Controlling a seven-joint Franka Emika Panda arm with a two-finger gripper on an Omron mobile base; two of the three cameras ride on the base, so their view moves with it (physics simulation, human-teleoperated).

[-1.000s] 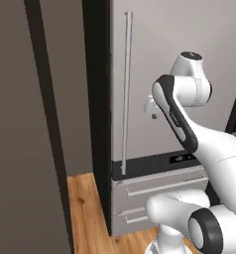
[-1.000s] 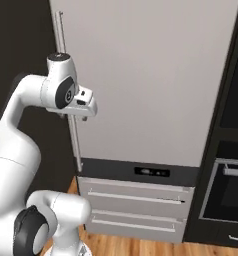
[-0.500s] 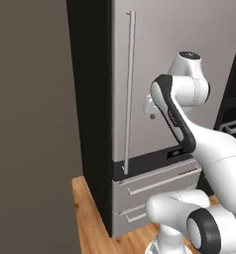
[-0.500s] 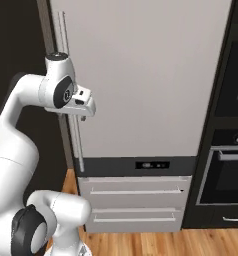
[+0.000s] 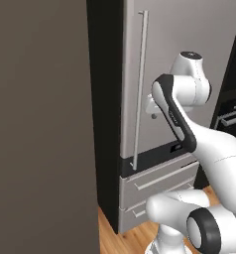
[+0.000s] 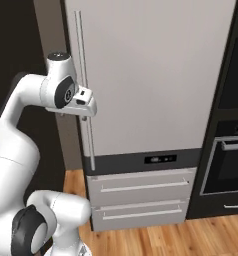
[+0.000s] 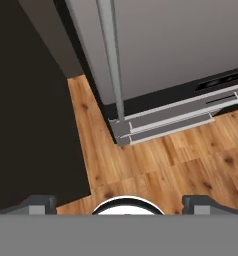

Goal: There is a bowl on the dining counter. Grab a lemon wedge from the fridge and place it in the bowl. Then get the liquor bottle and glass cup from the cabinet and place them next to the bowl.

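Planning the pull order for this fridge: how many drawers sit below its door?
2 drawers: the upper drawer directly beneath the black control strip, and the lower drawer just above the wooden floor. The fridge door is closed, so any inside are hidden.

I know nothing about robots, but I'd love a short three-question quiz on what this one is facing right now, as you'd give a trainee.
1. True or false: the fridge door is shut.
2. The gripper is: A) open, holding nothing; B) shut on the handle; C) holding a lemon wedge.
3. What lies below the fridge door, above the wooden floor?

Key:
1. True; no gap or interior shows.
2. A; the fingertips stand wide apart with only floor and part of the robot showing between them.
3. Two drawers, each with a horizontal bar handle.
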